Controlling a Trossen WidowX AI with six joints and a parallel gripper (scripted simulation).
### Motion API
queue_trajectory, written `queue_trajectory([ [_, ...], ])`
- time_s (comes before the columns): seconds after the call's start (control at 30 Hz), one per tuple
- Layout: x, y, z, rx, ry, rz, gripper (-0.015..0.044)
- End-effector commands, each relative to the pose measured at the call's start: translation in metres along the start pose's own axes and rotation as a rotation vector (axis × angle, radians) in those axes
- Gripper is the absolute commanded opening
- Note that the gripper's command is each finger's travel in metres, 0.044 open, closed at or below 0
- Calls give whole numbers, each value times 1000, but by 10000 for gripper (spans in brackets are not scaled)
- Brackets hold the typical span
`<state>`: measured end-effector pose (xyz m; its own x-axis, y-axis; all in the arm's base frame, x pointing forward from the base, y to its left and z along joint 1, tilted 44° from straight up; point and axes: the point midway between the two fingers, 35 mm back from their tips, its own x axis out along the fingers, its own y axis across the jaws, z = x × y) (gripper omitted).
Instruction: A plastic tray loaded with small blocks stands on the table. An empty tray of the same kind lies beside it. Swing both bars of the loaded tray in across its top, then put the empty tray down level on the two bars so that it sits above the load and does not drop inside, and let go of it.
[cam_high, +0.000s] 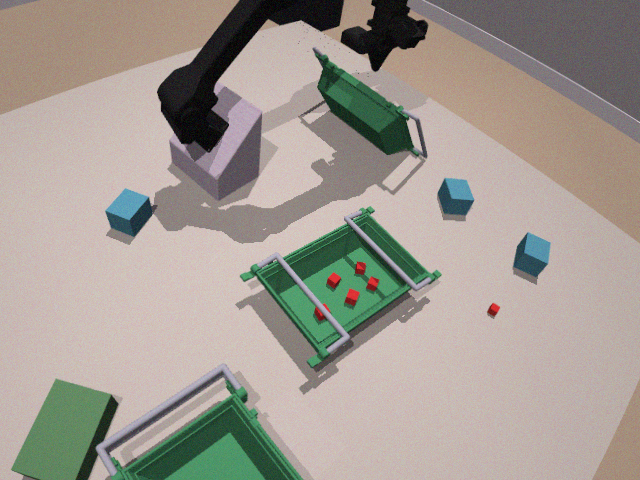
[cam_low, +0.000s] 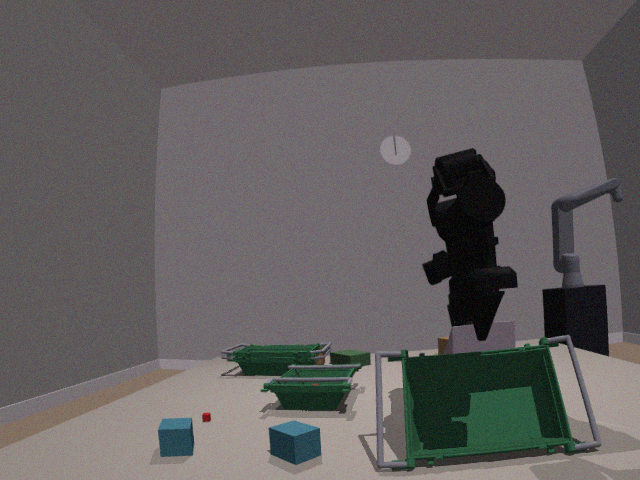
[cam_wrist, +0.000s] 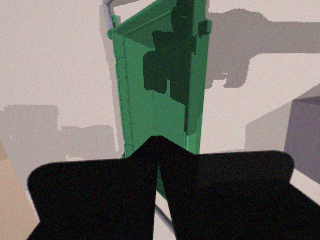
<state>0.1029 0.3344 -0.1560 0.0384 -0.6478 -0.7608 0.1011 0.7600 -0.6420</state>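
- Location: in the top view, the empty tray (cam_high: 361, 113) (cam_low: 439, 372) (cam_wrist: 137, 90) stands tipped on a long side at the far side, apart from the loaded tray (cam_high: 289, 312) (cam_low: 310, 397) at the centre. A third tray (cam_high: 232, 426) (cam_low: 268, 365) sits at near left.
- Gripper state: the claw (cam_high: 376, 67) (cam_low: 482, 338) (cam_wrist: 156, 141) is pressed together with nothing between its fingers, poised above the tipped tray. It must be spread before any grasp.
- Support: both bars of the loaded tray, the left bar (cam_high: 312, 296) (cam_low: 310, 380) and the right bar (cam_high: 382, 253) (cam_low: 324, 366), lie across its top, above the small red blocks (cam_high: 352, 297) (cam_low: 315, 384).
- Handling: expect a light, fairly stiff plastic shell; smooth walls may slip under a weak pinch.
- Grasp point: pinch the raised long rim near its middle, one finger inside the wall and one outside. Avoid the tray's own hinged bar (cam_high: 421, 135) (cam_low: 583, 390), which may swing and let the shell hang askew.
- Orientation: the tray must be brought upright before placing. An off-centre hold may let it rotate in the fingers.
- Placement: lower level onto both bars. Sideways pressure could swing a bar outward and drop the tray inside.
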Motion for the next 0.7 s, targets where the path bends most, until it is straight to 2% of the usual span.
queue_trajectory([
  [0.0, 15, -2, 1, -6, -3, -10, 0],
  [0.27, 41, -5, 0, -7, -3, -14, 0],
  [0.67, 41, -14, 0, -7, -3, -15, 0],
])
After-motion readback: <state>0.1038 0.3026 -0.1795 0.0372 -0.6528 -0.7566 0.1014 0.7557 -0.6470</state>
